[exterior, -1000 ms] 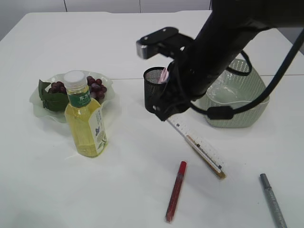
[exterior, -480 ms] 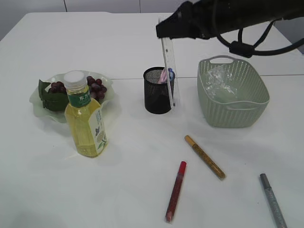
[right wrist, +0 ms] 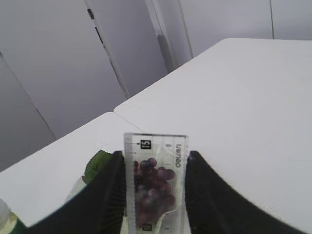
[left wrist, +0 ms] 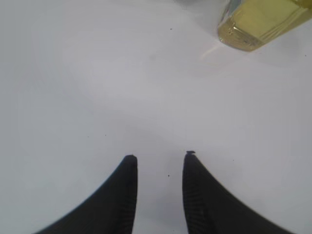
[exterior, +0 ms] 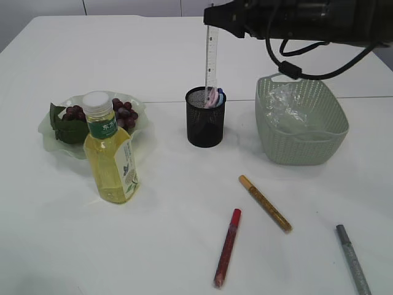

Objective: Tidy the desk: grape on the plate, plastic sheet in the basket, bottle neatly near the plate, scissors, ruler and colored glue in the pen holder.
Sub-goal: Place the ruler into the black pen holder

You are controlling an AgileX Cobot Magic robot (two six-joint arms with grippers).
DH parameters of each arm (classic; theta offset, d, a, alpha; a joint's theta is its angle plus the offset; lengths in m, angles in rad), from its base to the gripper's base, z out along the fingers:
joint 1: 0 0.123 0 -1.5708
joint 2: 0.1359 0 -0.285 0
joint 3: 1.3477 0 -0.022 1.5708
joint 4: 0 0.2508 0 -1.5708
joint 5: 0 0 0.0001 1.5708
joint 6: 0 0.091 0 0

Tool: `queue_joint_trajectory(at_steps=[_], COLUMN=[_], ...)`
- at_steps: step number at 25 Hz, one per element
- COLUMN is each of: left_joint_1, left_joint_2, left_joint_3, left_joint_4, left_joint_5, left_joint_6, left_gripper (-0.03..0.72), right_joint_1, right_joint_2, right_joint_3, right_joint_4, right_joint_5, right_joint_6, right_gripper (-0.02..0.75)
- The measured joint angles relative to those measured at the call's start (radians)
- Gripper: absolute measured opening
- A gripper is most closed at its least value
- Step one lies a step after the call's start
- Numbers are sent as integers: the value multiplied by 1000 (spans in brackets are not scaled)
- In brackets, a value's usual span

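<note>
My right gripper (exterior: 215, 23) is shut on the top end of a clear plastic ruler (exterior: 211, 61) and holds it upright, its lower end inside the black mesh pen holder (exterior: 205, 120). The right wrist view shows the ruler (right wrist: 155, 175) between the jaws (right wrist: 155, 161). Pink and blue scissors handles (exterior: 215, 97) stick out of the holder. Grapes (exterior: 116, 112) lie on the clear plate (exterior: 55, 144). The yellow bottle (exterior: 109, 150) stands in front of the plate. A plastic sheet (exterior: 284, 104) lies in the green basket (exterior: 304, 144). My left gripper (left wrist: 158, 157) is open over bare table.
Three glue pens lie on the table in front: gold (exterior: 264, 203), red (exterior: 227, 247) and silver (exterior: 352, 258). The bottle's base (left wrist: 263, 22) shows at the top right of the left wrist view.
My right arm lifted the ruler from the table, turned it upright and brought its lower end into the pen holder. The gold pen under it came into view.
</note>
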Motion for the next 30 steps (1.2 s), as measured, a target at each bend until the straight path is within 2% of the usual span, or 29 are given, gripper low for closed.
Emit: queue_joint_trajectory(at_steps=[5,14,25,30], left_joint_1=[0,0,0,0], left_joint_2=[0,0,0,0], left_joint_3=[0,0,0,0], left_joint_4=[0,-1,-1,-2], left_joint_5=[2,5,5,5], left_joint_6=[0,0,0,0], left_gripper=[239,239,239,239], right_joint_1=[0,0,0,0], right_joint_2=[127,301,369,372], right_joint_3=[-153,-333,-364,-367], right_joint_4=[2,5,6,6], right_joint_5=[23,28,28,28], right_joint_6=[-103,-124,-174,-176], right_gripper=[265,265,270,357])
